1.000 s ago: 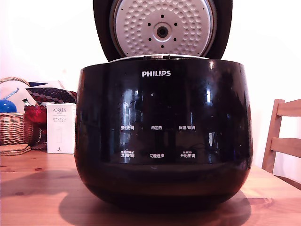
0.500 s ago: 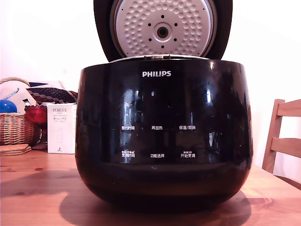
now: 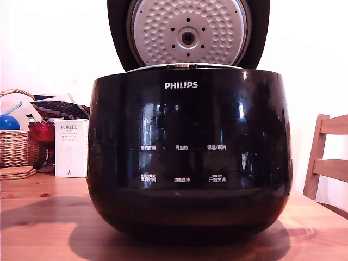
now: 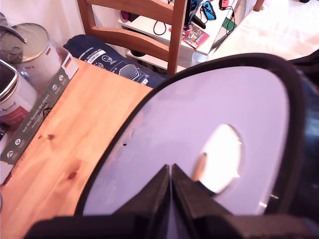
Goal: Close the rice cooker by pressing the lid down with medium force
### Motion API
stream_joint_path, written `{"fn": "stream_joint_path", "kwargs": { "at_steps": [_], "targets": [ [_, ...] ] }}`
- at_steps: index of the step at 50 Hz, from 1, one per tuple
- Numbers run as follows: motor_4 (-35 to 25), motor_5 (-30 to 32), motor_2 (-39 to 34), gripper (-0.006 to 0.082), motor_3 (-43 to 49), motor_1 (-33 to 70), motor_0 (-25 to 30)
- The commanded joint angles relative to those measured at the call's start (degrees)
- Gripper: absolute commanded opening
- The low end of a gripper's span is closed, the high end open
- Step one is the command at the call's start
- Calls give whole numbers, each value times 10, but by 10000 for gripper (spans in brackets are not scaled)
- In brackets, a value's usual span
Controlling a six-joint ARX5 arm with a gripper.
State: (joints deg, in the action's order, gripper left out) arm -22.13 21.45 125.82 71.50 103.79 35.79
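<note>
The glossy black rice cooker (image 3: 189, 157) with a white PHILIPS logo fills the middle of the exterior view on a wooden table (image 3: 43, 217). Its lid (image 3: 187, 33) stands raised behind the body, the dimpled silver inner plate and centre vent facing the camera. No arm shows in the exterior view. In the wrist view my gripper (image 4: 171, 172) is shut, fingertips together with nothing between them, close over a smooth glossy pale surface with a black rim, apparently the lid's outer face (image 4: 209, 149). Whether the fingertips touch it I cannot tell.
At the exterior view's left stand a wicker basket (image 3: 16, 147), a red glass (image 3: 41, 132) and a white PORLEX box (image 3: 70, 148). A wooden chair (image 3: 326, 163) is at that view's right. The wrist view shows a wooden chair (image 4: 144, 35) and paint cans (image 4: 27, 47) by the table.
</note>
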Motion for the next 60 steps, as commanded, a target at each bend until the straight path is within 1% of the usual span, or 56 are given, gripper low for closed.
{"fn": "stream_joint_path", "kwargs": {
  "at_steps": [1,20,34,60],
  "targets": [
    [-1,-1,-27,-24,-10,-21,0],
    [-2,-12,-168,-24,-76,-75,-1],
    [-18,-21,-211,-24,-91,-75,-2],
    [-19,-20,-271,-24,-117,-85,-6]
  ]
}}
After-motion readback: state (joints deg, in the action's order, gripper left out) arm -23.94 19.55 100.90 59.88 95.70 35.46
